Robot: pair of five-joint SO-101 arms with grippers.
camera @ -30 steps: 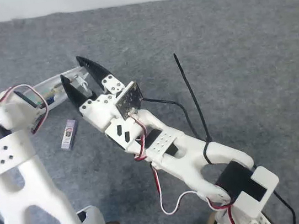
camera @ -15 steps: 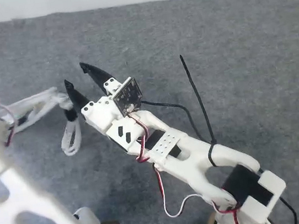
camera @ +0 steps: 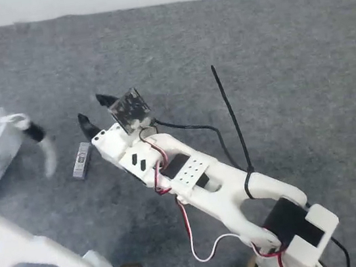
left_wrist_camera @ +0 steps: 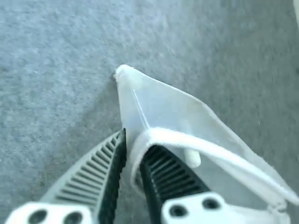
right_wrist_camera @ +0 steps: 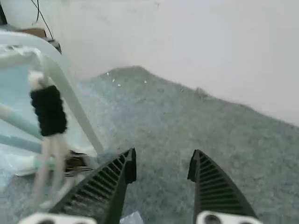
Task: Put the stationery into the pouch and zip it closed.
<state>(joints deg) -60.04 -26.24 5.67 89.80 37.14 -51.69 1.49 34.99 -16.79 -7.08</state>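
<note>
Coarse grey carpet (camera: 274, 60): the left gripper (left_wrist_camera: 132, 144) pinches a translucent white soft-plastic pouch (left_wrist_camera: 173, 112) (by its rim); the right gripper (right_wrist_camera: 163, 158), ribbed and black, gapes empty.

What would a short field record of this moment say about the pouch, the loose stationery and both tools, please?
container: translucent pouch, its rim pinched by the left tool
left side: shut on the pouch
right side: right tool open, holding nothing, over the grey carpet
loose: small oblong item lying flat on the carpet, outside the pouch, near the right tool
zip: cannot tell
</note>
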